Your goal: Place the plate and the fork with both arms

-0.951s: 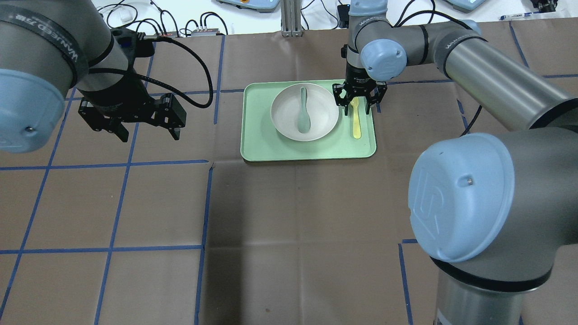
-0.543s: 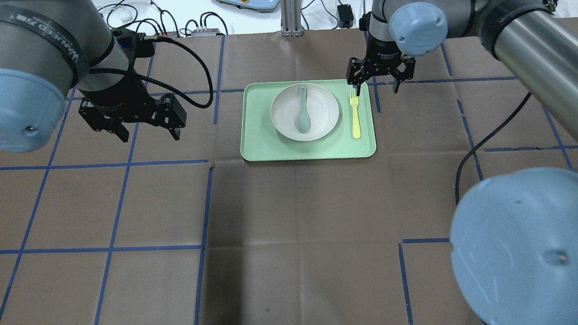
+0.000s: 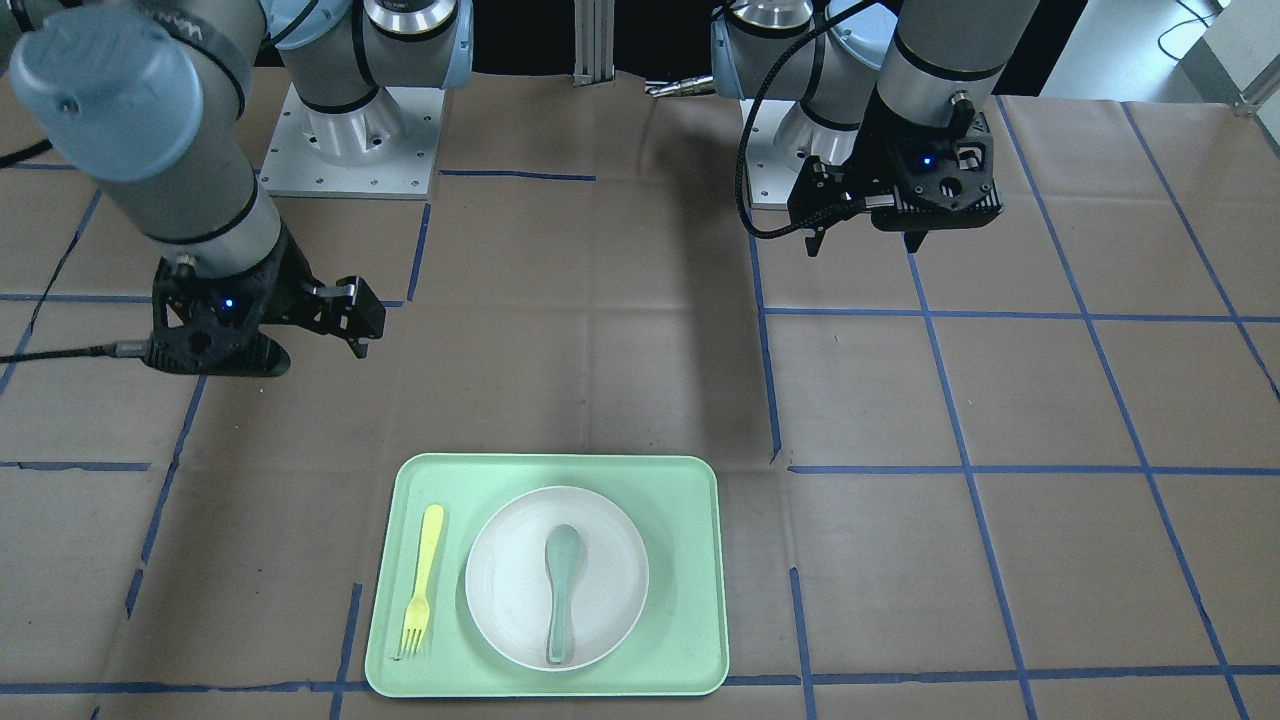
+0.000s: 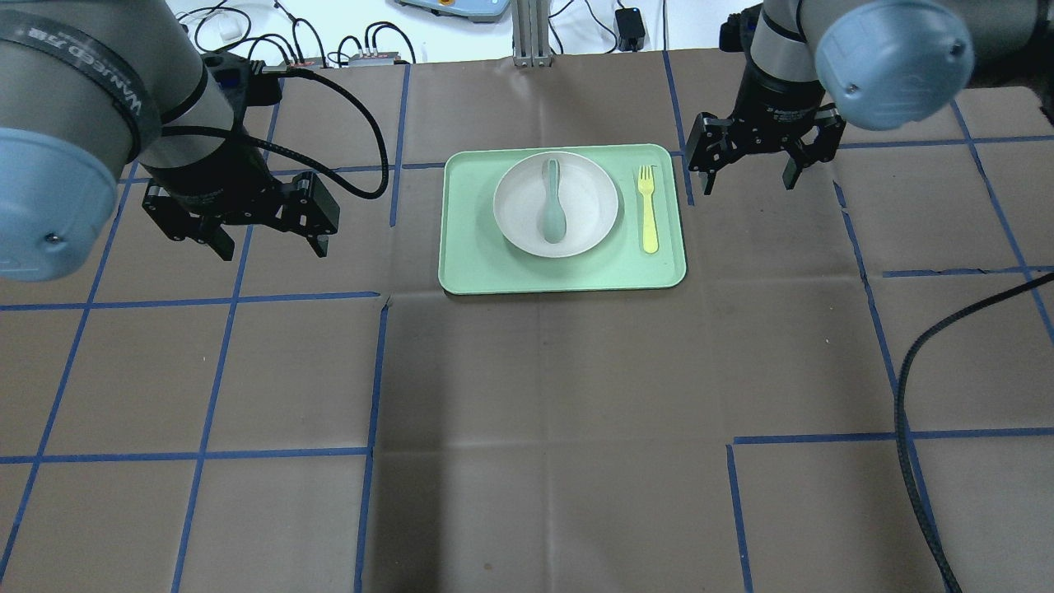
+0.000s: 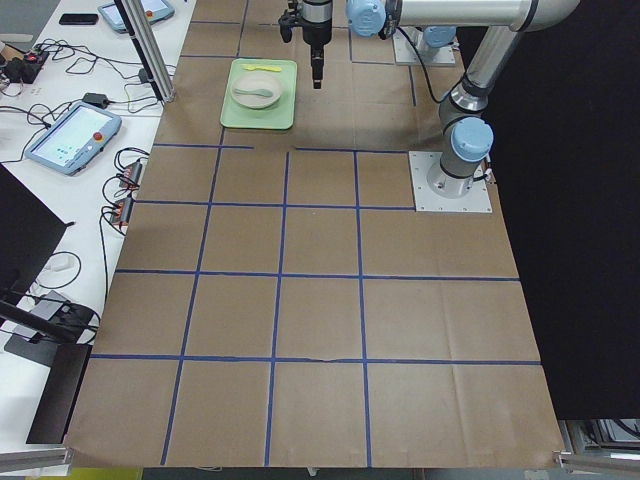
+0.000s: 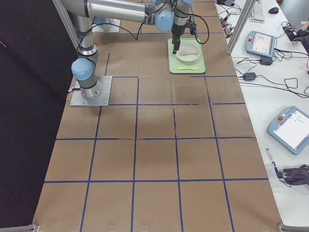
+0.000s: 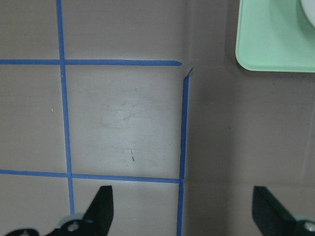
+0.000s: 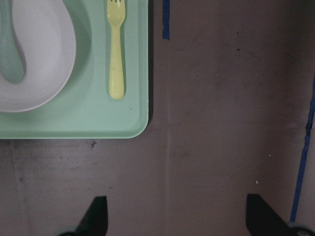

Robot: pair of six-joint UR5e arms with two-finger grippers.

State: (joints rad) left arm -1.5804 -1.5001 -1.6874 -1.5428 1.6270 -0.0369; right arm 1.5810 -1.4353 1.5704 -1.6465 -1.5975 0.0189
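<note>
Overhead exterior: jaws on both arms (image 4: 99, 91) gape, empty.

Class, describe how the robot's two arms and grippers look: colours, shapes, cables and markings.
Both the left arm and right arm are grey-silver tubes with light blue joint caps; the left carries a black band with white lettering. The left gripper and right gripper are black, two-fingered, each showing a small blue light. Black cables trail from both.

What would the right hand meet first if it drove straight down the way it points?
The right hand would likely land on the bare brown paper table cover, just beside the green tray; its open fingers clear the tray's corner.
</note>
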